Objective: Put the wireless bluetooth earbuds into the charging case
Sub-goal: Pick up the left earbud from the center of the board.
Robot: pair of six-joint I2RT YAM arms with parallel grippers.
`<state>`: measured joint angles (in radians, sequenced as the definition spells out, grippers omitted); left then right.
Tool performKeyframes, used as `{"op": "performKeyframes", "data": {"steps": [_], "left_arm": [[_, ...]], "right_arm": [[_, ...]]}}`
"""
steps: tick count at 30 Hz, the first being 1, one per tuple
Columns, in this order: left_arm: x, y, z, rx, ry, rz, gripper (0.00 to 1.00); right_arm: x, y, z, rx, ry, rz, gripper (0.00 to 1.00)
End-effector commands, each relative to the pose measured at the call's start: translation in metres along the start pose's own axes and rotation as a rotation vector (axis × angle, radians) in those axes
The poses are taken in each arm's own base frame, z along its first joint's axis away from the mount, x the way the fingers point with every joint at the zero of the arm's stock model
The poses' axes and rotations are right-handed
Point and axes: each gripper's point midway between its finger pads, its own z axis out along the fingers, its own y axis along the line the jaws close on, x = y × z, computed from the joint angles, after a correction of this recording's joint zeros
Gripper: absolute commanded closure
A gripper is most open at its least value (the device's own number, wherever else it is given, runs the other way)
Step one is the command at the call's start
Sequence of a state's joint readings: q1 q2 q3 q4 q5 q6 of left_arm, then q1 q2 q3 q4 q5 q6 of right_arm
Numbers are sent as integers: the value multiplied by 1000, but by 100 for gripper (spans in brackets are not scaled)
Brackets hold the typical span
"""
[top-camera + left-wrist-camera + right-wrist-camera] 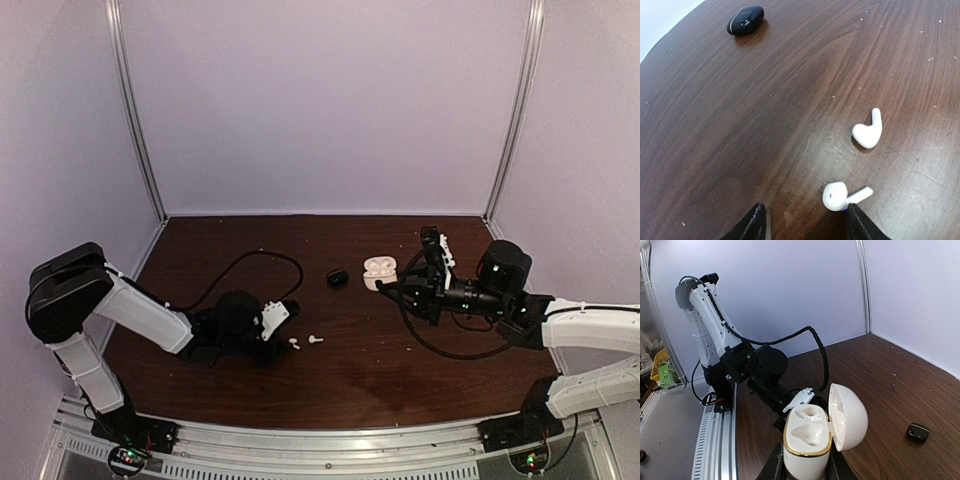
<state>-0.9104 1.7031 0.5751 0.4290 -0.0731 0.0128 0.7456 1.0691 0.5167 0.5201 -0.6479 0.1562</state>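
Note:
Two glossy white earbuds lie on the dark wooden table. In the left wrist view one rests just inside my right fingertip and the other lies a little farther out. My left gripper is open and low over the table, holding nothing. My right gripper is shut on the white charging case, upright with its lid open and both sockets empty. The case also shows in the top view. No black earbuds show on their own.
A small closed black case with a gold seam lies on the table between the arms, seen in the top view and the right wrist view. A black cable loops behind the left arm. Walls enclose the table.

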Motion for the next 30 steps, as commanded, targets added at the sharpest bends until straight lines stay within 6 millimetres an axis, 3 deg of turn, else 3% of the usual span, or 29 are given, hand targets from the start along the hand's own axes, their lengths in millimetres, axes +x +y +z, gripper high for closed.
{"op": "performKeyframes", "data": {"steps": [1,6,9,14,21,30], "left_arm": [[39,-6,-1,35,157,-71,44],[35,17,7,-26,176,-193,45],[24,11,7,20,168,-239,50],[3,18,-4,17,126,-333,51],[-34,0,-6,166,133,-332,52],[-33,-3,5,176,317,-363,57]], "right_arm": [[-8,1,-3,-3,-27,-11,100],[-7,1,-2,-10,-28,-6,100],[-6,0,-2,-2,-21,-4,100],[-7,-2,-3,12,-24,-6,100],[-5,0,-2,-4,-16,2,100],[-7,1,-3,-4,-20,-6,100]]}}
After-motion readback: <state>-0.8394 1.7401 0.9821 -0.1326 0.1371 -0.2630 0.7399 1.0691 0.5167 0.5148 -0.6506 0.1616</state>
